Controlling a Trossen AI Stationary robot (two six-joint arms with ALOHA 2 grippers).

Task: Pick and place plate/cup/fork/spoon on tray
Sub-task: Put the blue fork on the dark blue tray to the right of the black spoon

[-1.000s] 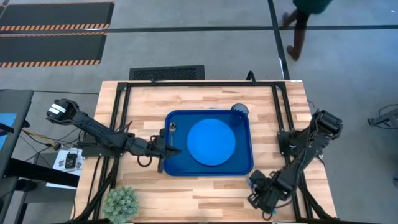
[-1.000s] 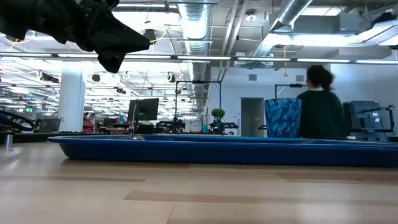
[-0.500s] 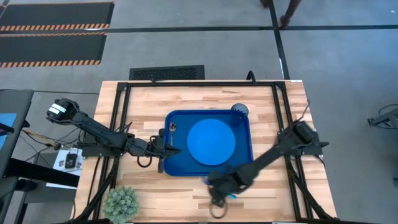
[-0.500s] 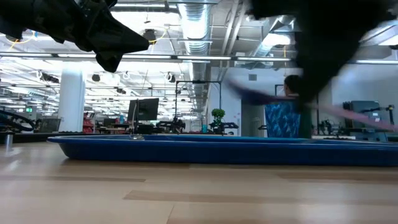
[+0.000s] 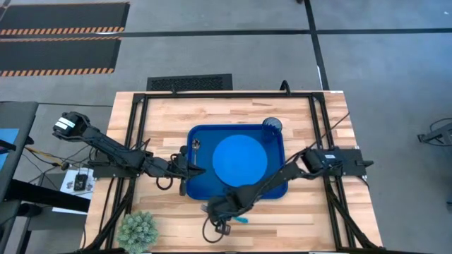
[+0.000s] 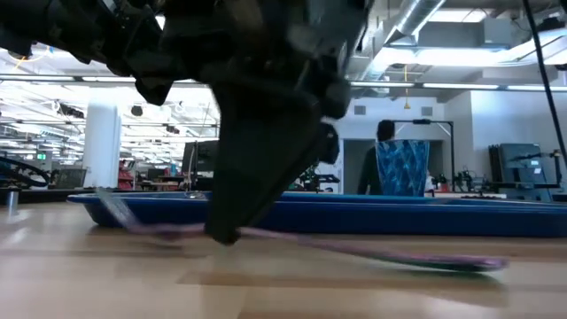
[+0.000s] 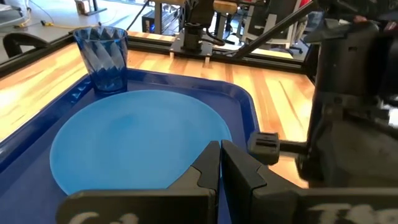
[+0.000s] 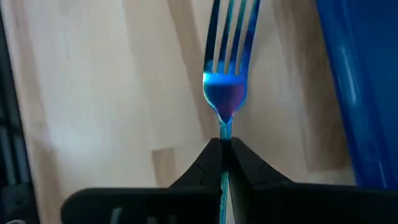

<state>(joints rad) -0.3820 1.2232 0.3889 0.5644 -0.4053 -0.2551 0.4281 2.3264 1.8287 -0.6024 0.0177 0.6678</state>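
The dark blue tray [image 5: 194, 185] lies mid-table. On it are the bright blue plate [image 5: 240, 161], the dark blue cup [image 5: 272, 125] at its far right corner and the silver spoon [image 5: 195, 146] at its left side. My left gripper [image 5: 200, 169] is shut and empty above the tray's left edge; its wrist view [image 7: 220, 155] looks over the plate [image 7: 134, 134] and cup [image 7: 102, 53]. My right gripper [image 5: 212, 215] is over the bare wood in front of the tray's near left corner. It is shut on the light blue fork [image 8: 227, 74]. My right gripper pinches the fork's neck, just behind the head [image 8: 224, 127], between its two fingers. The fork lies across the fingers, tines pointing away from the gripper. In the low view the fork [image 6: 372, 255] is low over the wood and about level; whether it touches the table I cannot tell.
A small green potted plant [image 5: 138, 231] stands at the table's near left corner. Black frame rails [image 5: 134, 141] run along the left and right sides. A person [image 6: 376, 164] stands in the room beyond the table.
My right arm has swung from the table's near right corner toward the left along the near edge, carrying the fork. It now reaches in front of the tray's near left corner. A person on the floor beyond the table has left the high view.
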